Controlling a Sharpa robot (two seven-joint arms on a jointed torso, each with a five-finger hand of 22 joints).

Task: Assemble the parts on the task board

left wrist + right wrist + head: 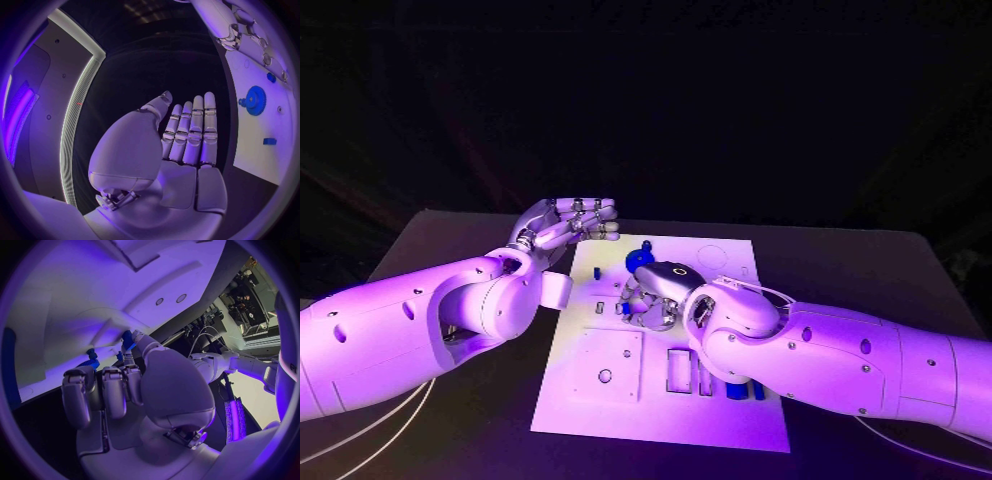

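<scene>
Two white arms, glossy rounded shells, bulky at forearm and elbow. Small dark round screw holes dotted along both forearm casings. Thin pale cables trail under each arm near the table edge. Left hand (571,222): silver, segmented metallic fingers, smooth white palm shell, exposed metal linkage at the wrist. Right hand (653,300): same silver build, glossy silver-grey back plate with a small ring marking on it, bare metal joint hardware at its base.

Left hand (181,145) raised, fingers straight together, holding nothing. Right hand (125,390) lowered, fingers curled.
</scene>
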